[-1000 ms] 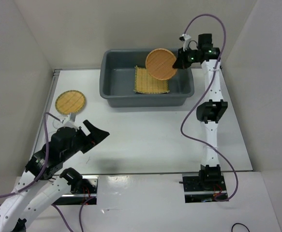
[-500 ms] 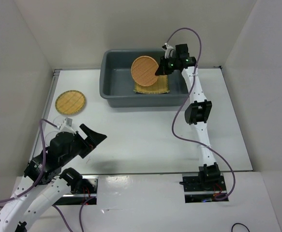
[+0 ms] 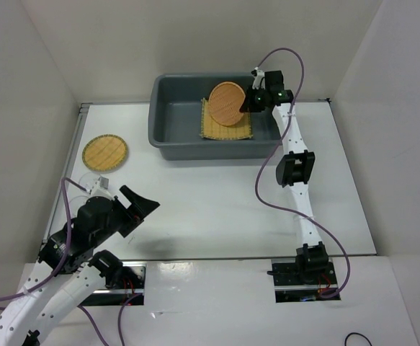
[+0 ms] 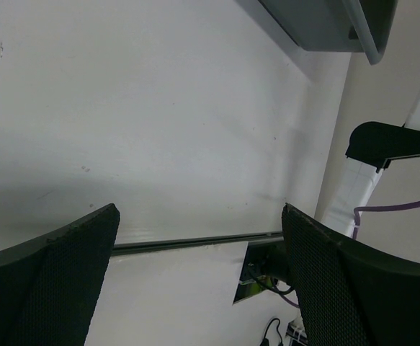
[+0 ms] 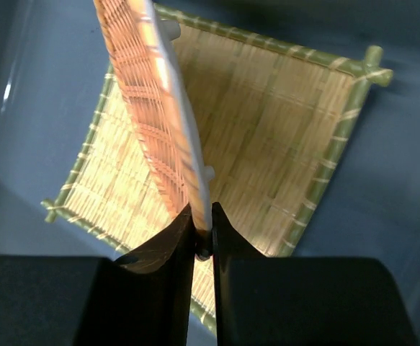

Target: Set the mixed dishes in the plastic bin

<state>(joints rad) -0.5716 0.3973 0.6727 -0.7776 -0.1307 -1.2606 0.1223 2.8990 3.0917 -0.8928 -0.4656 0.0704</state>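
L gripper (image 3: pixel 143 198) is idling well above the near-left of the table (image 3: pixel 217 194), fingers spread wide w/ nothing between them; it's barely moving vs 1 s ago. Further out on the left, the yellow-tan disc (image 3: pixel 105 153) is lying flat on the table, well apart from the bin (image 3: pixel 173 148) and not yet handled. Clear cups: can't make any out for sure.

At the far side, R gripper (image 3: pixel 246 103) is pinching the orange disc (image 3: pixel 226 103) by its rim, disc tilted. A sec ago it was hanging over the bin's far-right corner; now it's sitting deeper inside, right over the square mat (image 3: pixel 231 131) already lying on the bin floor. Wrist view doesn't show whether it's touching the mat. Prob. release is coming next, leaving the yellow-tan disc plus any cups.
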